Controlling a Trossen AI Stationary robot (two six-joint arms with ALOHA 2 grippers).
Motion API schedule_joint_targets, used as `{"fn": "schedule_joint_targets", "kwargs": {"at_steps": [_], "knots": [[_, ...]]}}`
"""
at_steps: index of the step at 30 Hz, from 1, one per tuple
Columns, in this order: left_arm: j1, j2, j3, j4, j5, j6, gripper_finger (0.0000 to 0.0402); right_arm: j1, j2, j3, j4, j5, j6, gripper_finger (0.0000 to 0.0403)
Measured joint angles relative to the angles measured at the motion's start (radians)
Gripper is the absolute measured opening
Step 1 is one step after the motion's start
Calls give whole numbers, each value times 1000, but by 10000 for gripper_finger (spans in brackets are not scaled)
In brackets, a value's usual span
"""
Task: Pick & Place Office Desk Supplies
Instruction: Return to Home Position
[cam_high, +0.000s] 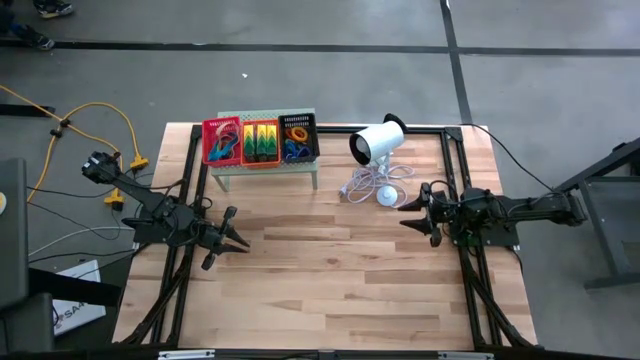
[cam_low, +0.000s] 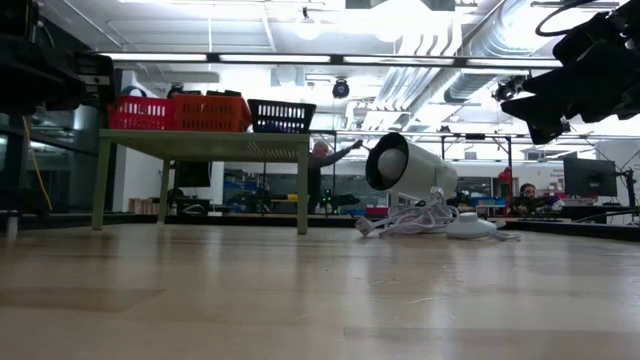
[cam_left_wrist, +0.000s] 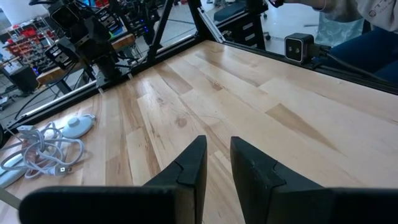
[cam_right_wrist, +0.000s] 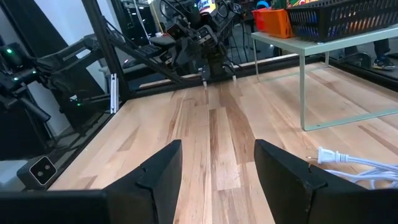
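High view — your three baskets (cam_high: 260, 141) sit on the green stand (cam_high: 265, 171); left gripper (cam_high: 238, 231) fingers narrowly parted, right gripper (cam_high: 405, 214) fingers wide — both empty, away from the stand.

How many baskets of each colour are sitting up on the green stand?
Red basket: 1
Orange basket: 1
Black basket: 1
Total: 3, side by side on the green stand.
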Motion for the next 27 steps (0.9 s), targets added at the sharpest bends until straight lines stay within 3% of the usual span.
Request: {"fn": "schedule_joint_targets", "kwargs": {"at_steps": [27], "knots": [[0,0,0,0,0,0,65,0,0,-1,0,0,-69,188]]}}
